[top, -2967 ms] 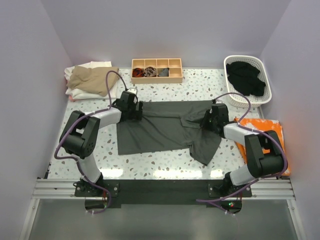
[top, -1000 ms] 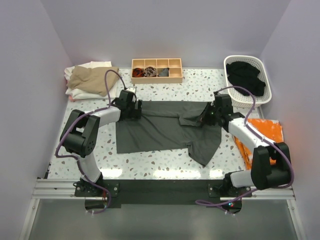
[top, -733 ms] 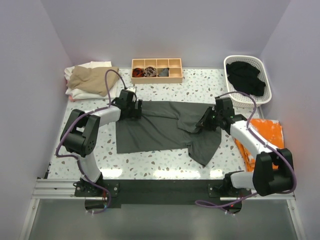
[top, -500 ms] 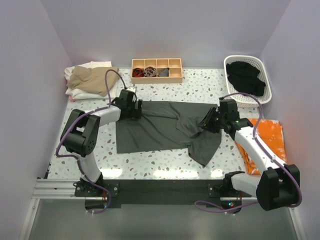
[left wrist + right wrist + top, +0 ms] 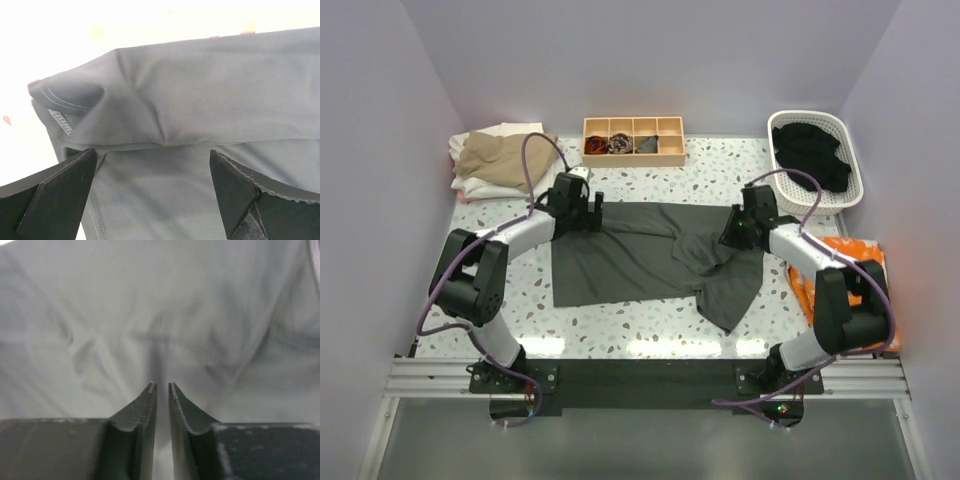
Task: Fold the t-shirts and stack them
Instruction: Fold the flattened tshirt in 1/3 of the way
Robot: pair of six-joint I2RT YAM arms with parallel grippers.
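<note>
A dark charcoal-grey t-shirt (image 5: 640,260) lies spread on the table's middle, its right part rumpled and one flap hanging toward the near edge. My left gripper (image 5: 582,207) sits at the shirt's far left corner. Its jaws stand wide open over a folded hem (image 5: 75,97), and nothing is between them (image 5: 152,157). My right gripper (image 5: 736,234) is low over the shirt's far right part. Its fingers are a narrow slit apart above wrinkled cloth (image 5: 150,315), and no cloth shows in the gap (image 5: 161,386). A tan t-shirt (image 5: 505,155) tops a white pile at the far left.
A wooden compartment tray (image 5: 633,160) with small rolled bundles stands at the back centre. A white basket (image 5: 851,165) at the back right holds black cloth (image 5: 810,155). An orange item (image 5: 865,262) lies by the right wall. The arm bases stand at the near edge.
My right gripper swung out to the right and came back over the shirt's far right part, and its jaws narrowed slightly. My left gripper shifted slightly toward the back left and stayed open.
</note>
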